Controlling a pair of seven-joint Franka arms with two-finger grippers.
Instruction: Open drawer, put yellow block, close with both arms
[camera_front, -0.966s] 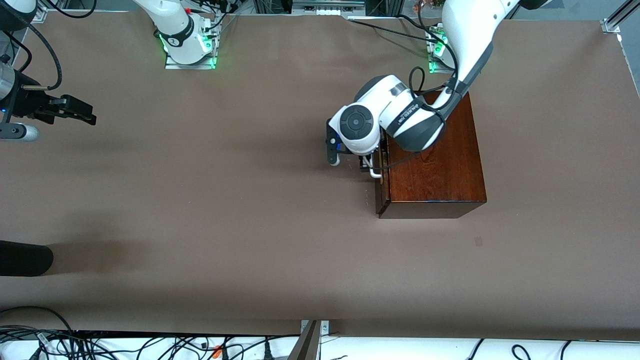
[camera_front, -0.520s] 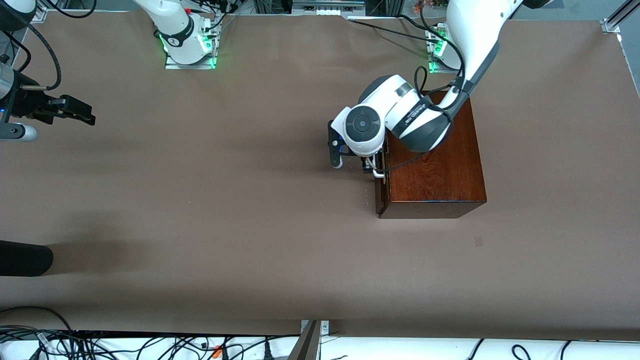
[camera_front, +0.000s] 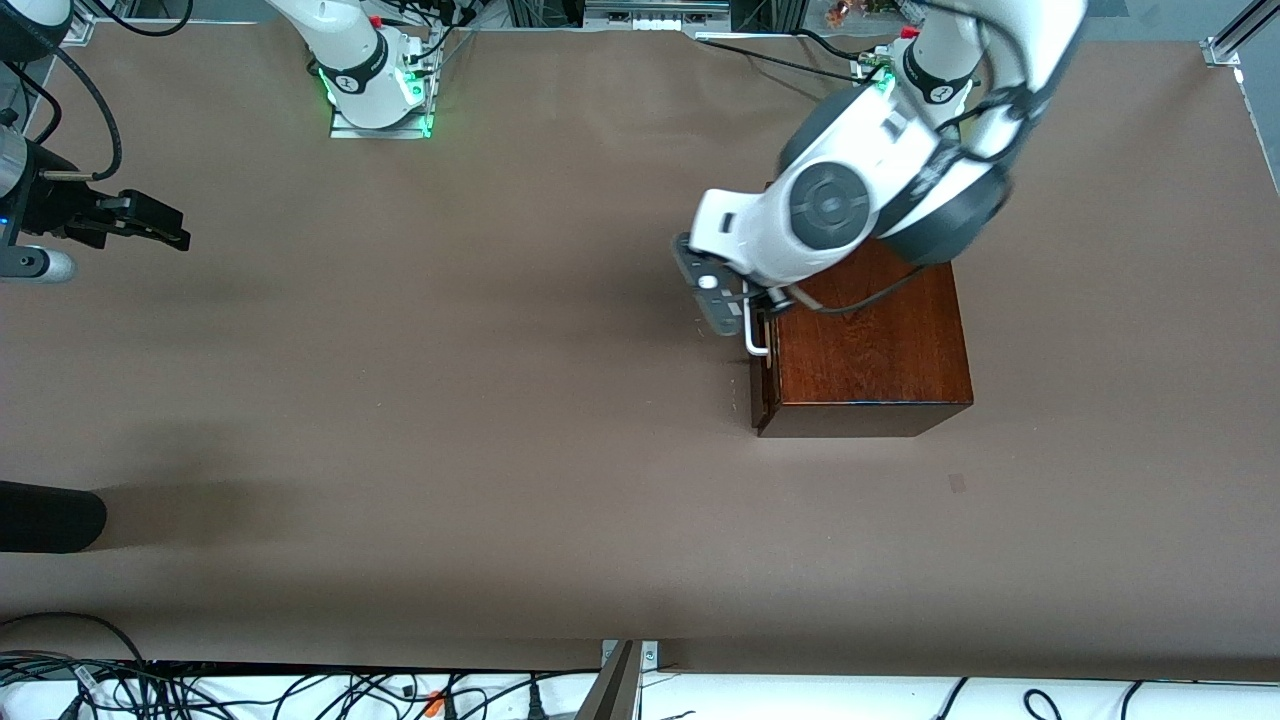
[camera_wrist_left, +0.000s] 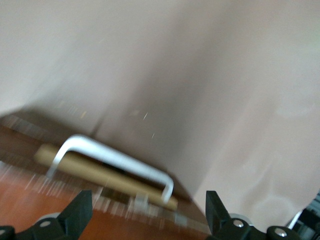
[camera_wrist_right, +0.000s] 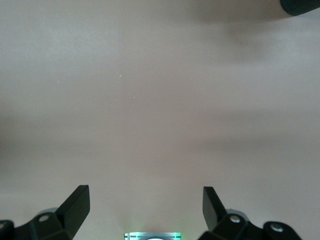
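Note:
The mahogany box (camera_front: 880, 350) sits toward the left arm's end of the table. Its drawer (camera_front: 760, 390) is pushed almost fully in. Only a thin pale wood strip (camera_wrist_left: 100, 172) shows beside the dark front. The white bar handle (camera_front: 756, 336) (camera_wrist_left: 117, 159) is bare, with nothing gripping it. My left gripper (camera_wrist_left: 147, 215) hovers open above the box's drawer end, its fingers (camera_wrist_left: 80, 212) spread wide and empty. Out at the right arm's end of the table, my right gripper (camera_front: 150, 222) (camera_wrist_right: 145, 200) waits open over bare table. The yellow block is out of view.
A black rounded object (camera_front: 50, 515) juts in at the right arm's end, nearer the front camera. Cables (camera_front: 300, 690) and a metal post (camera_front: 620, 680) line the table's front edge. A small dark mark (camera_front: 957, 483) lies on the brown table (camera_front: 450, 400) near the box.
The left arm's wrist has risen and swung back over the box, coming away from the handle, which now shows bare. The right arm has not moved.

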